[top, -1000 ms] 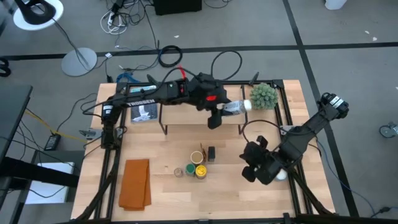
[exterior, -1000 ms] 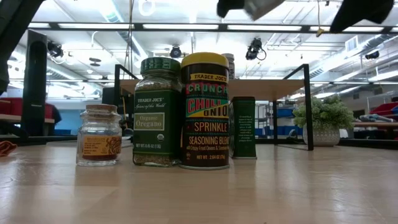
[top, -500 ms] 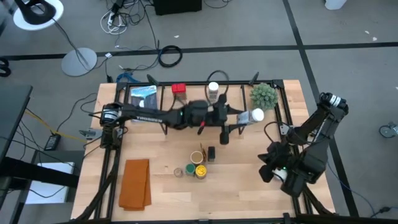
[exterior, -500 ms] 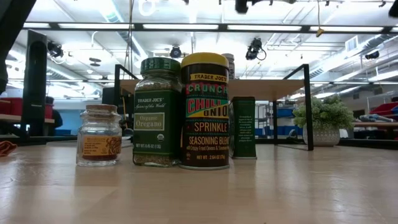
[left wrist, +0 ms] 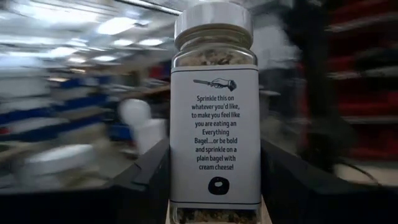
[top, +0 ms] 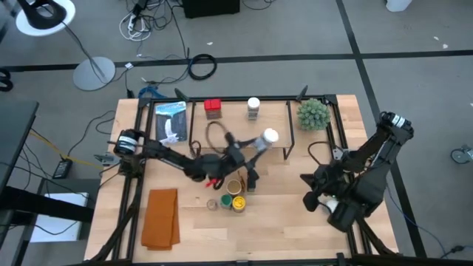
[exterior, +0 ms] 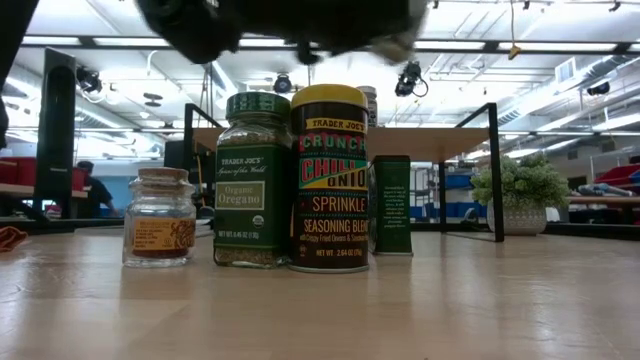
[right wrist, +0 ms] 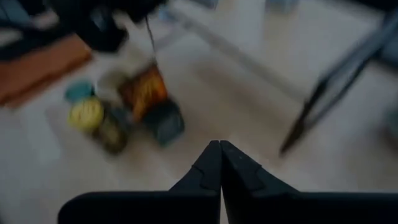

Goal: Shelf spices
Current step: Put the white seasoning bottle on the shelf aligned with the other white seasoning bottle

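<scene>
Left wrist and high views show left gripper (left wrist: 214, 214) clasping bagel-seasoning jar (left wrist: 214, 118)

The high view looks straight down on the whole table (top: 295, 222). The low view sits at tabletop height, close to a cluster of spice jars (exterior: 290, 180), facing the shelf (exterior: 400, 140) and room. The left wrist view looks close at a white-lidded jar (left wrist: 214, 106). The right wrist view looks down on that same cluster (right wrist: 118, 112).
</scene>
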